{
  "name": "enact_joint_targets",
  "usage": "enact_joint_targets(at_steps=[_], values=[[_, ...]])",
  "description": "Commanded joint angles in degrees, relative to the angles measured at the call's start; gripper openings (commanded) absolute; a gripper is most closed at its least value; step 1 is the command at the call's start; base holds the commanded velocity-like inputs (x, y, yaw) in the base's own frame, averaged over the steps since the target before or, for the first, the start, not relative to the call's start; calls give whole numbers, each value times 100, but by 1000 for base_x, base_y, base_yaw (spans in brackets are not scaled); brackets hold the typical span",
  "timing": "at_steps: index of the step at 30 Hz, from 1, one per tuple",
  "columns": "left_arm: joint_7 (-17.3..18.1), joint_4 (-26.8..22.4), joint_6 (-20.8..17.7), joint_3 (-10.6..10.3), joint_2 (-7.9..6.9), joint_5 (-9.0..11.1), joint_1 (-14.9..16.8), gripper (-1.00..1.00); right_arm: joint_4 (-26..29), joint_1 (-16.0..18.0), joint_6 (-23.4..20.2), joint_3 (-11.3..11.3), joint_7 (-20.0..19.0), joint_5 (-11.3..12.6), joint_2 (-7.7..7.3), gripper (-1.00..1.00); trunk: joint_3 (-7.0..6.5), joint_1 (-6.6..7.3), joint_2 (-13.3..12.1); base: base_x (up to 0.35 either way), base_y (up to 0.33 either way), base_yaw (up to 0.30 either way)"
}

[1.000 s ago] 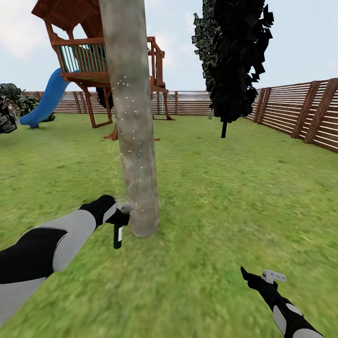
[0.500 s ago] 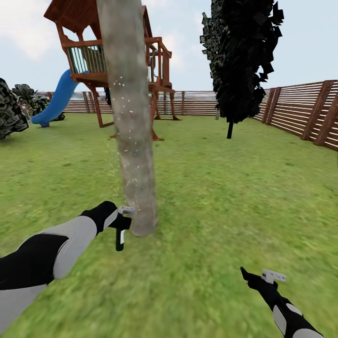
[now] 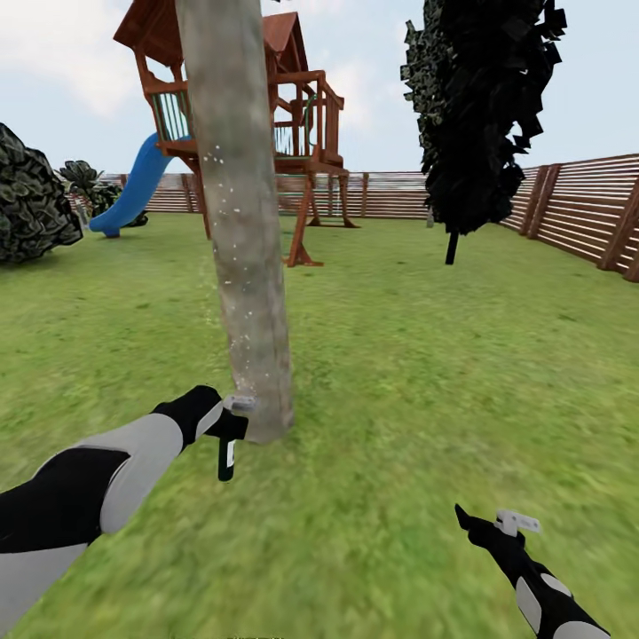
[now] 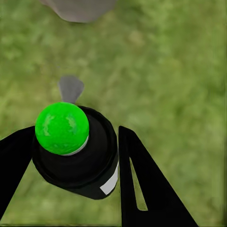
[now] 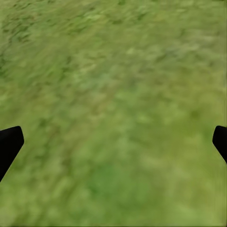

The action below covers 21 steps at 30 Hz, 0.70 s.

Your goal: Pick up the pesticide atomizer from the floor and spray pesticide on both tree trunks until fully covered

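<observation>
left gripper [image 4: 75,156] is clamped on the pesticide atomizer [image 4: 75,158], its black fingers [image 4: 142,189] pressed against both sides of the dark body; in the left wrist view the atomizer's top shows as a green ball. in the head view we see that gripper [image 3: 232,424] at lower left of centre, just beside the base of the tree trunk [image 3: 240,222], with a dark part hanging below it. the trunk rises through the upper left of the frame and carries small white specks along its left side. right gripper [image 3: 497,525] sits at lower right over grass [image 3: 426,373], jaws spread wide with nothing between them. wooden playset [image 3: 284,115] with a blue slide [image 3: 133,191] stands behind the trunk, a dark conifer [image 3: 484,106] at upper right, and a slatted fence [image 3: 586,209] along the far edge
</observation>
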<state>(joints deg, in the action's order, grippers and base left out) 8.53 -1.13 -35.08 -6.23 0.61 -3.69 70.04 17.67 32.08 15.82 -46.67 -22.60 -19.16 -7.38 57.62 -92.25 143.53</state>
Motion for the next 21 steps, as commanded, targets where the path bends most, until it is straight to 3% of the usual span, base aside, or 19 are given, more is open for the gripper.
enact_joint_targets(at_steps=[1, 5, 14, 21], values=[[0, -1, 1, -1, 0, -1, -22, -100, 0, 0, 0, 0, -1, 0, 0, 100, 0, 0, 0, 0, -309, 260], [0, -1, 1, -1, 0, -1, -57, -100, 0, 0, 0, 0, 1, 0, 0, 100, 0, 0, 0, 0, -308, 252], [0, -10, 10, -1, 0, -1, -61, -100, 0, 0, 0, 0, 1, 0, 0, 100, 0, 0, 0, 121, -292, 87], [-9, -2, 151, -1, -9, 276, -61, -100, 0, 0, -2, 0, -2, 0, 0, 100, 0, 0, 0, 83, -84, 190]])
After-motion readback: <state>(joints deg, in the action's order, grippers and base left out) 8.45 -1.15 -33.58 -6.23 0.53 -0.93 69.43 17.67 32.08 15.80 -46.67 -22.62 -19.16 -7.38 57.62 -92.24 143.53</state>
